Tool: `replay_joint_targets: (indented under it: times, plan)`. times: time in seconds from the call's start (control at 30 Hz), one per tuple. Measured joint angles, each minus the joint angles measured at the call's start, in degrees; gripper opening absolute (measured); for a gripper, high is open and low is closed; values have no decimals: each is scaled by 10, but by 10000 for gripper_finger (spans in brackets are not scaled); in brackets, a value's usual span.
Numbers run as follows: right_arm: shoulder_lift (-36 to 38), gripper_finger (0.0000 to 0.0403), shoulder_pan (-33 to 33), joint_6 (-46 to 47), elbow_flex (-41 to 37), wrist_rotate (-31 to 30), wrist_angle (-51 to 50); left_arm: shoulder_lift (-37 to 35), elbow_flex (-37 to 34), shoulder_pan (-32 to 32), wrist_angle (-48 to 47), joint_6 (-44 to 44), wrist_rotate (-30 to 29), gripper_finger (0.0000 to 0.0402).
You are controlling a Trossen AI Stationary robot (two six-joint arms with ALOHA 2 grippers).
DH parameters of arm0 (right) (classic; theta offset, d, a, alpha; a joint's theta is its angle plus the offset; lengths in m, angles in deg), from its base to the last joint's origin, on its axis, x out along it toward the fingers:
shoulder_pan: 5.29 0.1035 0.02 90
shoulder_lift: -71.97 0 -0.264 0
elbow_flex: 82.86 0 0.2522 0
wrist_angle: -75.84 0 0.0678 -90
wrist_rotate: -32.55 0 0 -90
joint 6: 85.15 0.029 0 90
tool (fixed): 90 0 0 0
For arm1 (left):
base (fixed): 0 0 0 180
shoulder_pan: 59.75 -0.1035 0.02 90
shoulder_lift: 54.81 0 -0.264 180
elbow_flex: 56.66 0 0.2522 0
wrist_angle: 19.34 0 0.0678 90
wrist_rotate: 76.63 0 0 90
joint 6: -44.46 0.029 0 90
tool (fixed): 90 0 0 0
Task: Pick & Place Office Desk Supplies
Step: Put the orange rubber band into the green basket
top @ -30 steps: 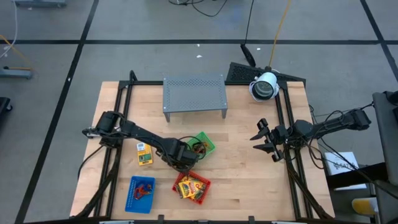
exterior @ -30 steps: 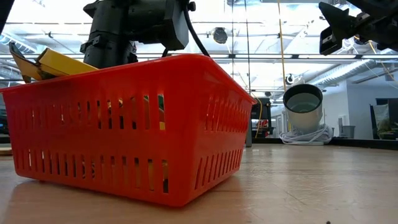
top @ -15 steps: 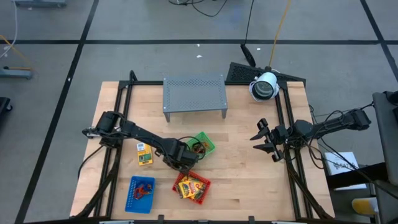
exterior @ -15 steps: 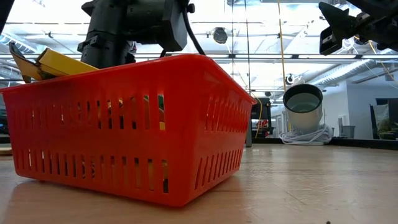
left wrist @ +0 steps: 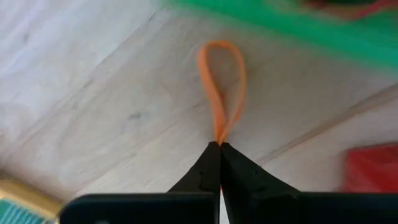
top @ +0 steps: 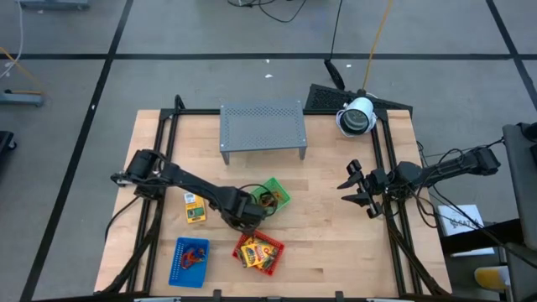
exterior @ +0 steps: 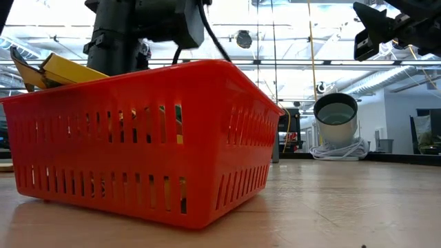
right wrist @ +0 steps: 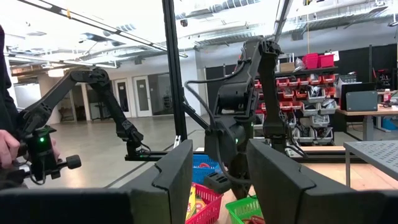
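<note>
Worktop (top: 327, 218) is pale wood planks, same layout as a second ago. Grey perforated rack (top: 262, 126) at the back, slotted red tray (exterior: 138, 138) with yellow packets (top: 256, 251) up front. Left claw (left wrist: 219, 147) was apart a second ago, now pinched together on a thin orange rubber band (left wrist: 221, 87), its loop lying on the wood beside the green tray (top: 274, 195). Right claw (top: 359, 189) hasn't budged, hanging apart at the right side.

rack (top: 262, 126) behind three trays (top: 260, 253), packet (top: 195, 215) left
</note>
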Motion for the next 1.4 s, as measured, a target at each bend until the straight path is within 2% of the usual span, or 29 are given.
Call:
replay_joint_targets:
  times: [0.53, 0.77, 0.97, 1.13, 1.27, 1.4]
  plan:
    - [0, 142, 0, 0, 0, 0, 0, -94, 1, 29, -33, -4, -21, 2]
    - [0, 142, 0, 0, 0, 0, 0, -175, 1, 43, -79, -19, -64, 1]
    - [0, 142, 0, 0, 0, 0, 0, -234, 9, 49, -64, 5, -121, 1]
    - [0, 142, 0, 0, 0, 0, 0, -231, 56, 36, -57, 83, -155, 1]
    - [0, 142, 0, 0, 0, 0, 0, -201, 79, 8, -47, 144, -153, 1]
    - [0, 142, 0, 0, 0, 0, 0, -167, 85, -14, -9, 192, -124, 1]
